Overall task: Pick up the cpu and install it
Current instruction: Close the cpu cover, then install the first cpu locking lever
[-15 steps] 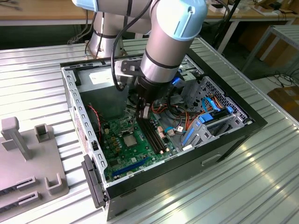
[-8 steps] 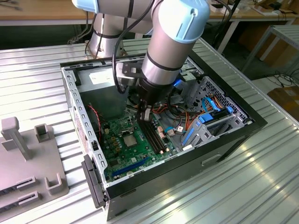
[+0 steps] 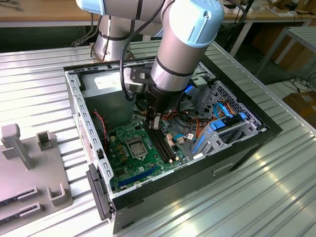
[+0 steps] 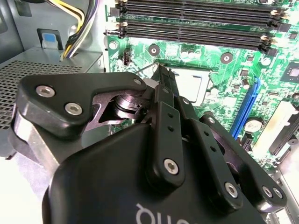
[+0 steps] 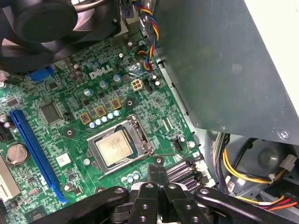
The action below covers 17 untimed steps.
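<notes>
The first wrist view shows the cpu (image 5: 113, 148) lying flat in its socket (image 5: 122, 146) on the green motherboard (image 5: 84, 93), with the end effector (image 5: 157, 171) just beside the socket, fingers pressed together and holding nothing. The exterior view shows the open computer case (image 3: 237, 143) on the ribbed metal desk (image 3: 34, 84), the arm reaching inside it. The second wrist view shows four memory slots (image 4: 196, 32).
</notes>
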Available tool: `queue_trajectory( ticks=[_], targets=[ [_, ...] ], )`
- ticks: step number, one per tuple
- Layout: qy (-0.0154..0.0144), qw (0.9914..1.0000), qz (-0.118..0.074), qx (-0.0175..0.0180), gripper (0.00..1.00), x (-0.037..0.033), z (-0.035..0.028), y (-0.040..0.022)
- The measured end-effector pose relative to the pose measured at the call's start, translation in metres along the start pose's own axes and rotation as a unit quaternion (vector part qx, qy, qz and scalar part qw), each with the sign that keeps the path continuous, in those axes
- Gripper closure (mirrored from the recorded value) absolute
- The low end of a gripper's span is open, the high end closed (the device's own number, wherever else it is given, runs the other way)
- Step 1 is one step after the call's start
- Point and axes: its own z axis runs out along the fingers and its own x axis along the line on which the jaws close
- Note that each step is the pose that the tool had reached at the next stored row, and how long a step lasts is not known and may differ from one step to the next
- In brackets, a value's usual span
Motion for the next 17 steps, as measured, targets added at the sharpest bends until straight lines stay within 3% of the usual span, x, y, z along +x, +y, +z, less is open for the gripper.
queue_trajectory(
  ticks=[7,17],
  targets=[
    [0.0000,1.00000,0.000,0.0000,0.89,0.0003,0.0000,0.0005],
    [0.0000,1.00000,0.000,0.0000,0.89,0.0045,0.0003,0.0089]
  ],
)
